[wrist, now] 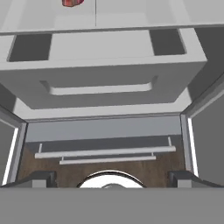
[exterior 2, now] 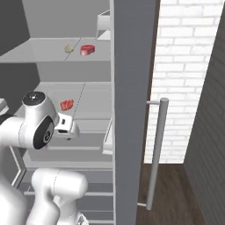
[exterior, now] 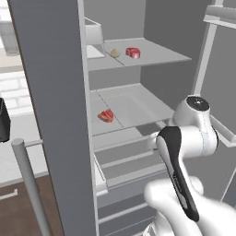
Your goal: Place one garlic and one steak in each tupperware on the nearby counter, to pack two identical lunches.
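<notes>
Open fridge, doors swung wide, arm reaching into it. Pincer (wrist: 112,177) spread wide, nothing between the fingertips (wrist: 37,178); in the hand view the two dark tips sit far apart at the lower edge. In the right base view the hand (exterior 2: 67,126) shows just past the big white joint, level with the lower shelf edge. Straight ahead of the pincer: a pale drawer (wrist: 103,74) with a recessed grip slot, and below it the fridge's bottom rails against brown floor. Beyond and above the pincer, on the middle shelf (exterior: 138,108), lies one steak (exterior: 106,115), red with paler patches, near the shelf's front edge; its tip shows at the top of the hand view (wrist: 71,2). Higher still, well above the pincer, the upper shelf (exterior: 156,54) carries the second steak (exterior: 133,52) and, just beside it and apart, a tan-yellow garlic (exterior: 115,53). A pale box-like container (exterior: 93,33) sits on the inside of the fridge door. Off to the pincer's left, outside the fridge door, a strip of pale desk (exterior: 18,152) shows, with a dark object (exterior: 3,120) at its edge.
</notes>
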